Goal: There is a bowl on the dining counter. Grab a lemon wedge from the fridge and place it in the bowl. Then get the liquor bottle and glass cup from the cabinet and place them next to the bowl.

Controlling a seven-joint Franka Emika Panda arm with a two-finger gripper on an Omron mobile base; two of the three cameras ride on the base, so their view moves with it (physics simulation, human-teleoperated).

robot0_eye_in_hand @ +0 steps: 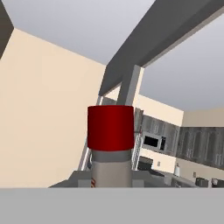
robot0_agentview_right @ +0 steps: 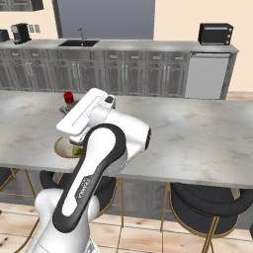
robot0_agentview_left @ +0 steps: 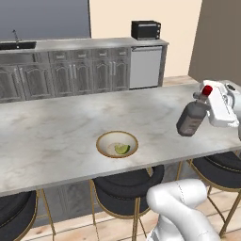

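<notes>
A home kitchen — a long white marble island counter [robot0_agentview_left: 56,127] fronted by round black stools on thin gold legs [robot0_agentview_left: 127,188], a run of grey arched-panel base cabinets [robot0_agentview_right: 123,74] with a black inset sink [robot0_agentview_right: 79,43], a pale dishwasher front [robot0_agentview_left: 146,67], a black toaster oven [robot0_agentview_right: 215,33] — plus a black coffee machine [robot0_agentview_right: 20,32].

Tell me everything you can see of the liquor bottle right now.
The liquor bottle is dark grey and glassy-looking, with a pale label on its body, a grey neck and a red cap. The gripper is shut on its neck just below the cap. It hangs tilted, base angled down and left, above the dining counter, off the marble and right of the bowl holding the lemon wedge. The hand view shows the cap and neck close up.
</notes>
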